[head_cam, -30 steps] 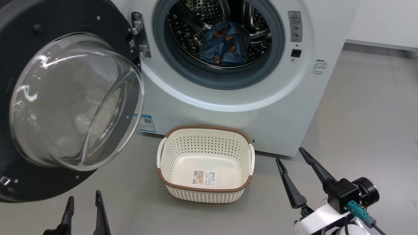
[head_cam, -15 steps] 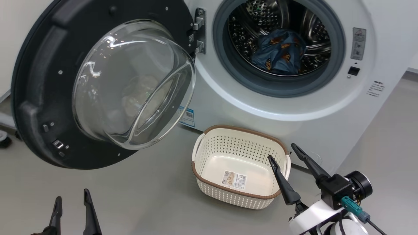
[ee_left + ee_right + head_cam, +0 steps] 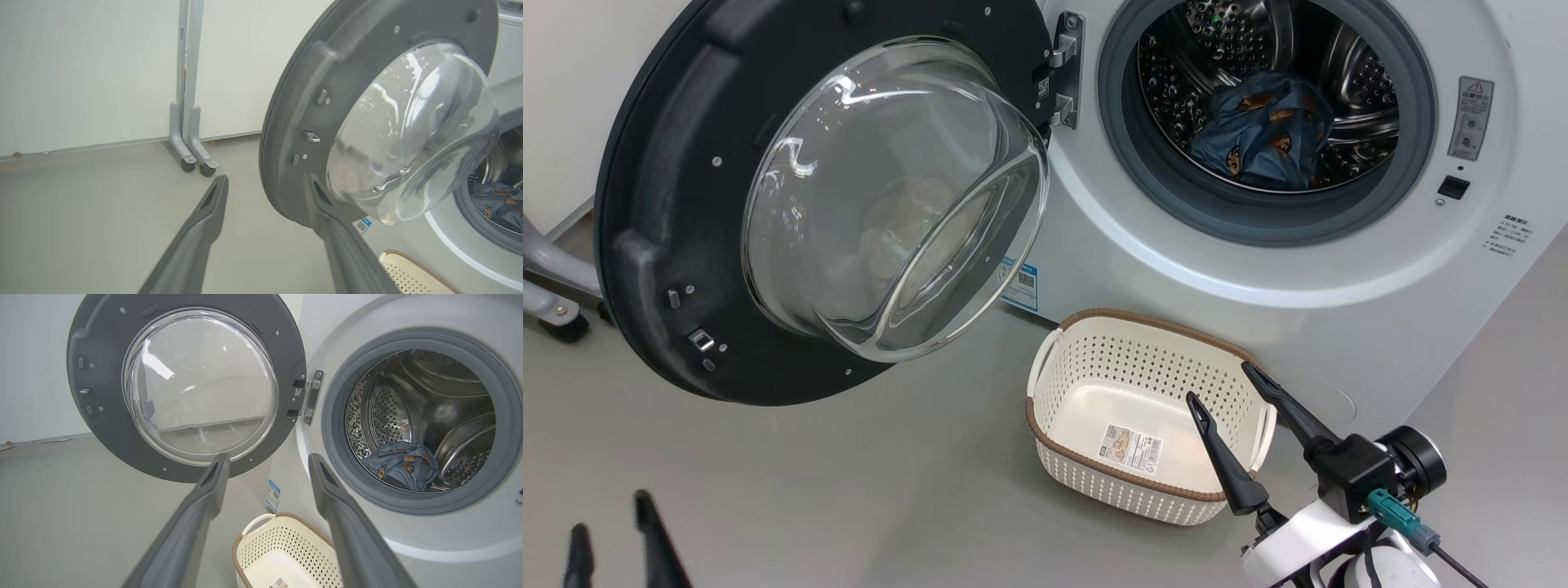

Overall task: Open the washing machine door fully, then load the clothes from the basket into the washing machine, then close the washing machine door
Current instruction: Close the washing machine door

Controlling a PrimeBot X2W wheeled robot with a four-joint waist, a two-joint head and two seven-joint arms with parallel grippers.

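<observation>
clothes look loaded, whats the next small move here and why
Probably bring the left claw up to the free edge of the washing machine door to start swinging it shut. The clothes lie in the drum, the basket is empty, the door stands wide open, and that claw is open and empty.

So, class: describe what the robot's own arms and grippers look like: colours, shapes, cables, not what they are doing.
The right gripper and the left gripper each have two long, dark, tapering fingers ending in points. Behind the right one sit a black block, a teal connector with a dark cable, and a white wrist shell.
</observation>
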